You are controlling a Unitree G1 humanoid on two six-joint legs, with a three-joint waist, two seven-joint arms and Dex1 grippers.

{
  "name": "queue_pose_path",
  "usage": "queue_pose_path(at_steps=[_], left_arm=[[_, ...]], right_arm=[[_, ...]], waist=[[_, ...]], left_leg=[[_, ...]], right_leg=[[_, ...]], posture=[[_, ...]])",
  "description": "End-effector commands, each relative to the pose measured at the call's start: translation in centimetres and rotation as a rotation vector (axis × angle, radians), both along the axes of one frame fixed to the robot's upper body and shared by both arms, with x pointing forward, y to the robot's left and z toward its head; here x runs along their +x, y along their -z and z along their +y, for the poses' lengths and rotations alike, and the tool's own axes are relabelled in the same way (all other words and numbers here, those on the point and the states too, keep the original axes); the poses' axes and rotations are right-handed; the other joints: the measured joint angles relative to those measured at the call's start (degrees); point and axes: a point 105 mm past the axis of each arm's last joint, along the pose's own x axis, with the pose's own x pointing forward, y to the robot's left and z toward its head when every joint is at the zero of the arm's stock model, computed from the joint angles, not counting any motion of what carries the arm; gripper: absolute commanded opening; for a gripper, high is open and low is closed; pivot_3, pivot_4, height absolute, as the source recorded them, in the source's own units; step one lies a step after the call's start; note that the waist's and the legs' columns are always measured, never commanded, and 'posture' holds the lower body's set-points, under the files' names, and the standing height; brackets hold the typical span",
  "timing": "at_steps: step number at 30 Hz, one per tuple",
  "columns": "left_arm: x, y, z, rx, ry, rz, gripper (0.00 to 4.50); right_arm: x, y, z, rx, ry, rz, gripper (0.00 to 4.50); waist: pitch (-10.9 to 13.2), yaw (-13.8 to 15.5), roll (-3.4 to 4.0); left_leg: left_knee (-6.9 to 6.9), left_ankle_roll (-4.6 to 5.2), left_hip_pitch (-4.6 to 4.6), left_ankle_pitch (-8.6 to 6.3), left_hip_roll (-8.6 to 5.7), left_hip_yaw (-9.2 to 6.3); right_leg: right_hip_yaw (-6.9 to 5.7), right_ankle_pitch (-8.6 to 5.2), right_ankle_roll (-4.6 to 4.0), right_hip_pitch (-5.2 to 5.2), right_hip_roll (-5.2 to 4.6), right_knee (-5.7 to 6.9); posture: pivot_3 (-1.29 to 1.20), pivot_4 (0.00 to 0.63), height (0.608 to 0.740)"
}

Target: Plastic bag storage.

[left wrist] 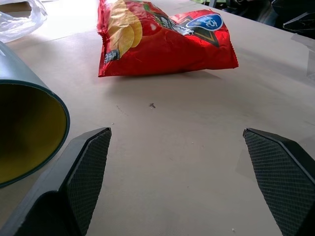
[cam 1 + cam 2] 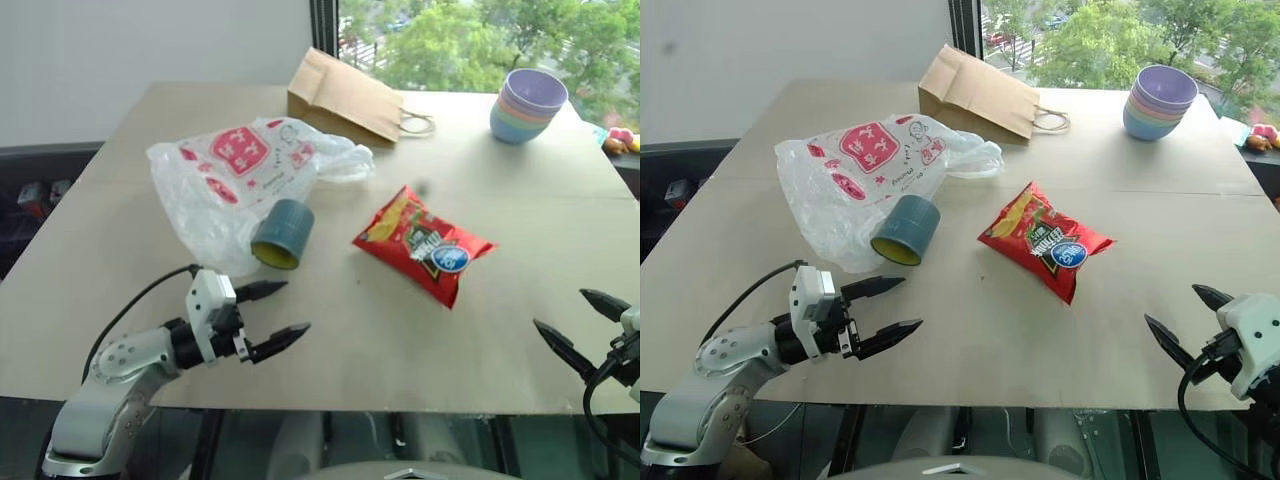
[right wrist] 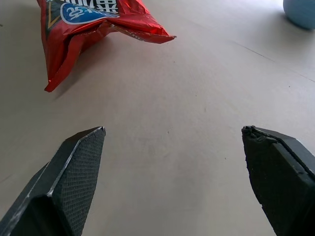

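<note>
Plastic bag [image 2: 235, 180] lying crumpled and spread on the far left part of the table [image 2: 330, 340], red printed patches facing up, one twisted end trailing toward the middle. Teal tube [image 2: 283, 234] with a yellow inside resting on its side against the bag's near edge, open mouth toward the robot, probably the container for stowing. Red snack packet [image 2: 424, 245] flat to the right of the tube, apart from it. Brown paper bag [image 2: 345, 97] lying beyond the plastic bag near the window; stack of pastel bowls [image 2: 528, 104] at the far right corner.

Left gripper [image 2: 275, 315] hovering low over the near edge, fingers spread wide, empty, pointing toward the tube and packet. Right gripper [image 2: 1190, 318] at the near right edge, likewise spread wide and holding nothing.

Nothing gathered yet; first reach apparently pending. Best to approach the bag with the left side, pinch a bunched fold rather than a flat single layer, and lift gently, since thin film slips and drags. Worth avoiding a nudge to the tube, likely to roll away.
</note>
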Motion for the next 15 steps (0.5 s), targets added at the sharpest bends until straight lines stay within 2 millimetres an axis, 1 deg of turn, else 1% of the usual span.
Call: queue_pose_path(at_steps=[1,4,7,8,11,12,13,15], left_arm=[[1.5,-1.9,0.4,-0.066,-0.081,-0.076,4.48],[4.8,-4.8,2.3,-0.188,-0.301,-0.152,4.48],[7.4,-6.9,4.1,-0.204,-0.456,-0.224,4.48],[7.9,-7.4,4.4,-0.204,-0.485,-0.238,4.48],[11.6,-9.3,6.9,-0.123,-0.697,-0.295,4.48],[12.7,-9.5,7.5,-0.079,-0.757,-0.284,4.48],[13.6,-9.7,7.8,-0.042,-0.795,-0.286,4.48],[15.0,-9.6,7.9,0.092,-0.831,-0.31,4.48]], right_arm=[[0.8,-1.8,0.6,0.006,-0.027,-0.08,4.48],[1.9,-3.4,2.6,0.057,-0.107,-0.16,4.48],[2.2,-4.1,4.3,0.078,-0.191,-0.173,4.48],[2.2,-4.3,4.7,0.078,-0.21,-0.175,4.48],[2.6,-5.2,6.2,0.087,-0.29,-0.198,4.48],[2.7,-5.5,6.6,0.091,-0.31,-0.205,4.48],[2.9,-5.8,7.0,0.089,-0.325,-0.214,4.48],[3.0,-6.0,7.8,0.08,-0.36,-0.229,4.48]], waist=[[0.0,0.0,0.0],[0.06,0.02,-0.07],[0.04,0.02,-0.07],[0.03,0.02,-0.07],[0.05,0.05,-0.1],[0.07,0.18,-0.15],[0.12,0.18,-0.23],[0.09,0.16,-0.28]], left_leg=[[0.0,0.0,0.0,0.0,0.0,0.0],[0.08,0.01,0.01,0.01,0.02,-0.04],[0.15,0.02,0.12,0.02,-0.01,-0.11],[0.15,0.02,0.21,0.02,-0.09,-0.08],[0.12,0.02,0.14,0.02,-0.23,-0.02],[0.11,0.02,0.09,0.02,-0.25,-0.02],[0.12,0.02,0.05,0.02,-0.3,-0.04],[0.12,0.02,0.01,0.02,-0.29,-0.08]], right_leg=[[0.0,0.0,0.0,0.0,0.0,0.0],[-0.01,0.01,0.01,0.06,0.02,0.0],[-0.05,0.02,0.02,0.18,0.14,0.06],[-0.05,0.02,0.02,0.25,0.16,0.12],[-0.06,0.01,0.01,0.24,0.16,0.15],[-0.08,0.02,0.0,0.23,0.17,0.12],[-0.14,0.02,0.0,0.24,0.17,0.13],[-0.2,0.03,0.01,0.25,0.18,0.1]], posture=[[0.0,0.15,0.74],[0.0,0.15,0.74],[0.0,0.15,0.74],[0.0,0.15,0.74],[0.0,0.15,0.74],[0.0,0.15,0.74],[0.0,0.15,0.74],[0.0,0.15,0.74]])
